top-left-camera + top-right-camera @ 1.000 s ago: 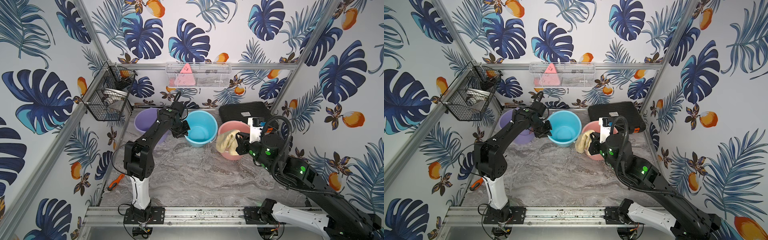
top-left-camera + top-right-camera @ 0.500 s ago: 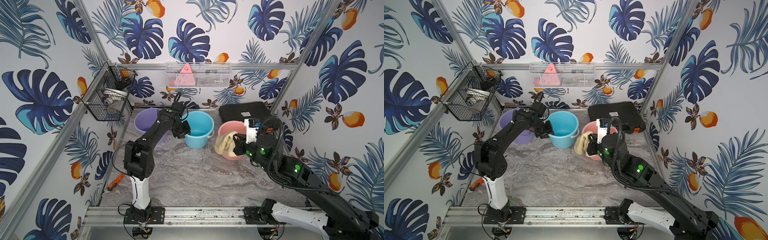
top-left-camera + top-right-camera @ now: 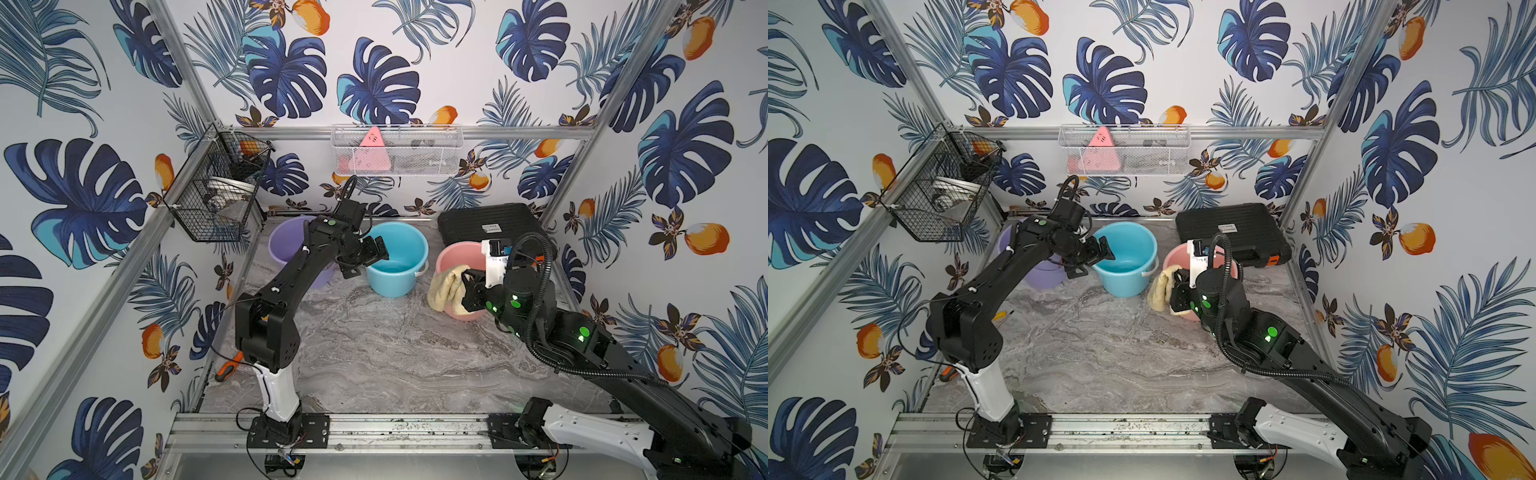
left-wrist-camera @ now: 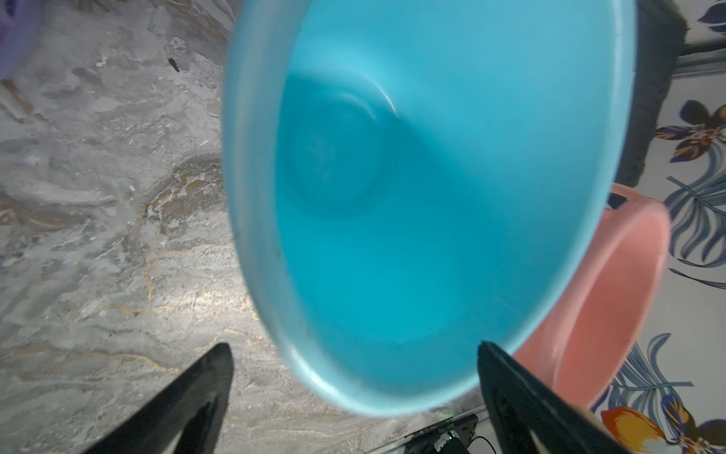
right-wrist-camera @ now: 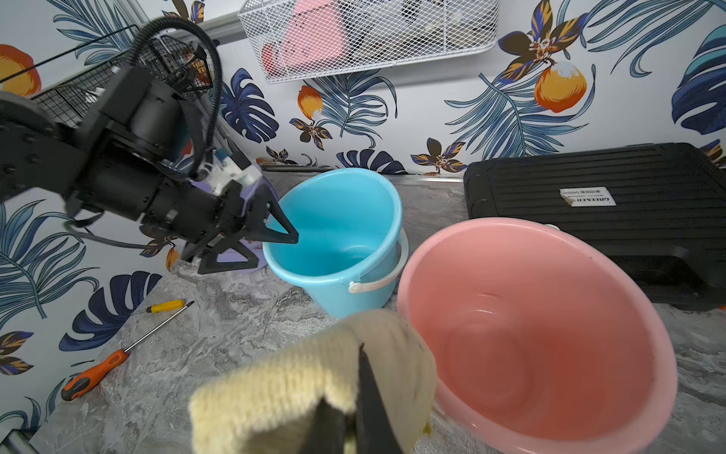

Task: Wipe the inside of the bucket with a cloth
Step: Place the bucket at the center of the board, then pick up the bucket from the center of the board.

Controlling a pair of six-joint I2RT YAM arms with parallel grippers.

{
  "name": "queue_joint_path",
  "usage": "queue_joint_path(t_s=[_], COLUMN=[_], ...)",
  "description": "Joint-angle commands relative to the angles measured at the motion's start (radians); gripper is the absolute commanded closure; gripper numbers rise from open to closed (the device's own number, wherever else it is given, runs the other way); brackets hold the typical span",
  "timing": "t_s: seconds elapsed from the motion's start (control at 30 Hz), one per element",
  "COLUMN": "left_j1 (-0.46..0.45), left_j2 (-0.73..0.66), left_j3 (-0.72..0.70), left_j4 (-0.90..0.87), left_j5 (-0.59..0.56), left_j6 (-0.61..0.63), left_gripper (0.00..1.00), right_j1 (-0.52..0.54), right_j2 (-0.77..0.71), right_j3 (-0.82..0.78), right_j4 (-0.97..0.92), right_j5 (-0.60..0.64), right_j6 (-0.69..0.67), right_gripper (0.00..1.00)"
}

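Three buckets stand at the back. The blue bucket (image 3: 397, 266) (image 3: 1127, 257) is upright and empty, its inside filling the left wrist view (image 4: 412, 196). My left gripper (image 3: 376, 255) (image 4: 353, 346) (image 5: 277, 251) is open, its fingers straddling the blue rim's left side, one over the mouth and one outside. The pale yellow cloth (image 3: 446, 289) (image 3: 1160, 289) (image 5: 298, 377) hangs bunched at the left rim of the empty pink bucket (image 3: 457, 257) (image 5: 550, 334). My right gripper (image 3: 467, 286) (image 5: 345, 377) is shut on the cloth.
A purple bucket (image 3: 291, 249) sits left of the blue one, behind my left arm. A black case (image 3: 494, 228) lies behind the pink bucket. An orange screwdriver (image 5: 94, 369) and a yellow one (image 5: 165, 306) lie by the left wall. Wire baskets (image 3: 216, 199) (image 3: 395, 151) hang on the walls.
My left gripper has opened and let go of the blue bucket's rim; the bucket has settled slightly forward. My right gripper has shifted a little left with the cloth.
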Motion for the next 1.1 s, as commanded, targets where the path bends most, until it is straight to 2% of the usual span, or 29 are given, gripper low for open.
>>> queue_joint_path(t_s=[0.0, 0.17, 0.27, 0.37, 0.47, 0.7, 0.9, 1.07], left_j1=[0.010, 0.054, 0.137, 0.254, 0.371, 0.514, 0.561, 0.562], left_j2=[-0.078, -0.177, -0.246, -0.286, -0.271, -0.185, -0.120, -0.073], left_j3=[-0.021, -0.016, -0.080, -0.151, -0.169, -0.147, -0.148, -0.154], left_j4=[0.061, -0.017, 0.012, 0.070, 0.082, 0.046, 0.044, 0.072], left_j5=[-0.043, -0.146, -0.171, -0.125, -0.066, 0.000, 0.000, -0.029], left_j6=[-0.017, -0.036, -0.084, -0.110, -0.098, -0.049, -0.040, -0.052], left_gripper=[0.01, 0.01, 0.01, 0.01, 0.01, 0.01, 0.01, 0.01], right_j1=[0.001, -0.001, 0.001, 0.001, 0.001, 0.000, -0.001, 0.000], right_j2=[0.018, 0.058, 0.069, 0.087, 0.098, 0.102, 0.106, 0.105], right_j3=[0.007, 0.033, 0.035, 0.043, 0.044, 0.003, 0.000, -0.009], right_j4=[0.053, 0.051, 0.071, 0.074, 0.072, 0.098, 0.099, 0.099], right_j5=[-0.011, -0.029, -0.053, -0.081, -0.105, -0.114, -0.120, -0.124], right_j6=[-0.017, -0.033, -0.024, -0.018, -0.013, 0.009, 0.012, 0.017], right_gripper=[1.00, 1.00, 1.00, 1.00, 1.00, 1.00, 1.00, 1.00])
